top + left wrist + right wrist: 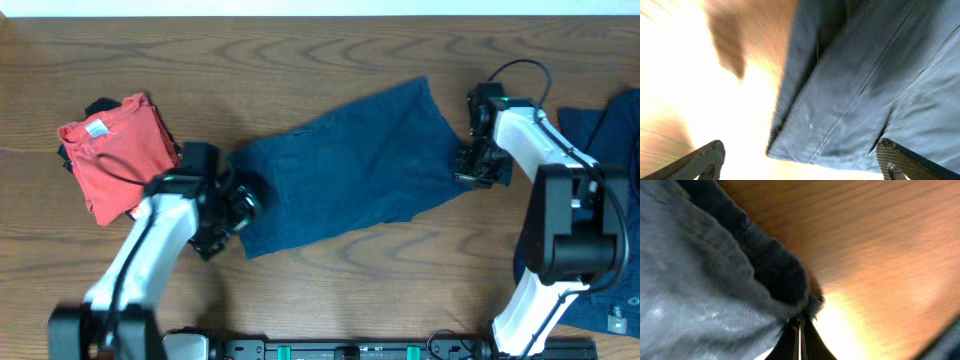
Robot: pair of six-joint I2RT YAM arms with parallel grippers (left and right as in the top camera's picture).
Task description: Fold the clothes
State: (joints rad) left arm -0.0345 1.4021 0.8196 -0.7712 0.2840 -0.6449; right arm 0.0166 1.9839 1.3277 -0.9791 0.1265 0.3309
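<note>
Second navy garment (615,120) cut off, right edge.

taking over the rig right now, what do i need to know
Left gripper: open, straddling the left hem of the navy garment, not gripping it.
Right gripper: shut on that garment's right corner.
Where: the garment lies spread out in the middle; a second navy garment sits at the right edge; a red shirt lies folded at far left.
Done: garment laid out.
Left: close the left gripper, fold this garment, then the second.
</note>
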